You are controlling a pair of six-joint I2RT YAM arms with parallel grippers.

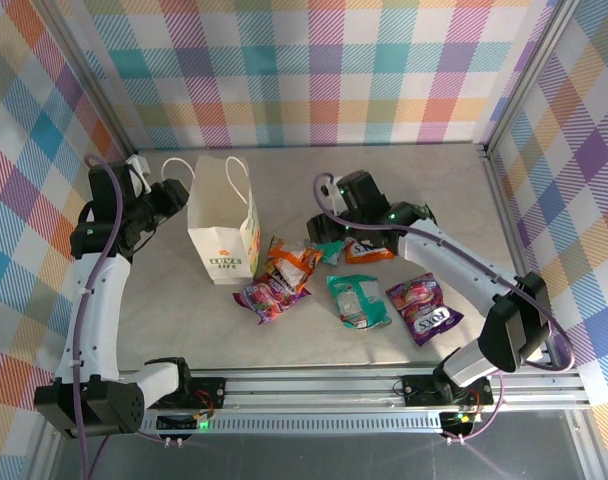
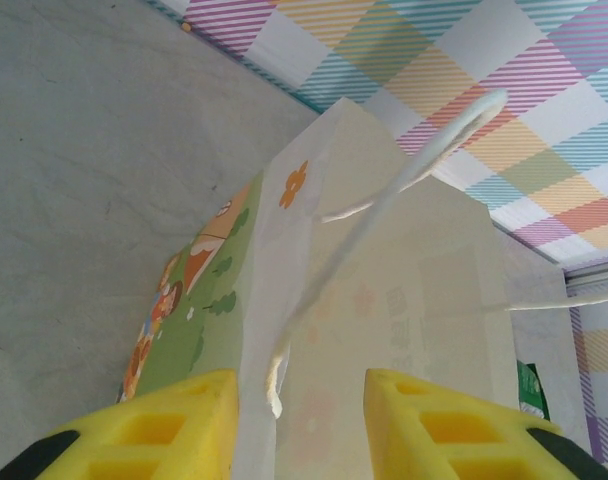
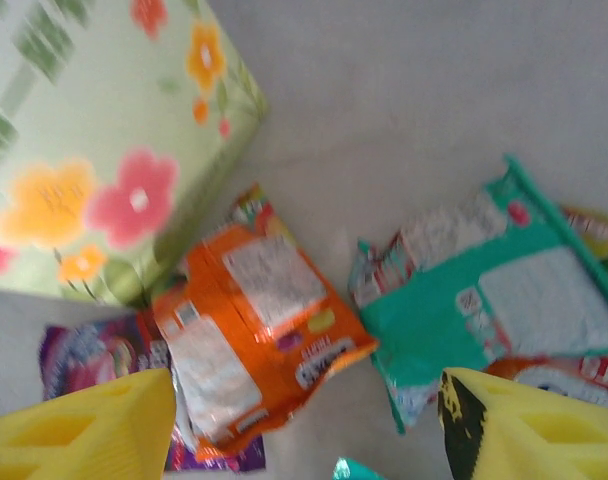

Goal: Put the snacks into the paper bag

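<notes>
- White paper bag (image 1: pixel 222 225) stands upright, left of centre on the table (image 1: pixel 424 190), with the snacks loose just to its right
- Left gripper (image 2: pixel 299 420): fingers apart, straddling the bag's top edge without pinching it
- Right gripper (image 3: pixel 304 415): spread wide above the orange packet (image 3: pixel 254 320) and teal packet (image 3: pixel 484 300)
- Risk: the packets overlap, so one grab may drag two
- Risk: the unclamped bag could tip if nudged

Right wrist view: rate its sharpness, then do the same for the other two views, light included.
Right wrist view: soft all over, print on the orange packet and flowers on the paper bag smeared, unreadable. Left wrist view: sharper; light glows through the bag's paper, faint print showing through. Top external view: crisp, evenly lit, weak shadows, the bag's logo text legible.
</notes>
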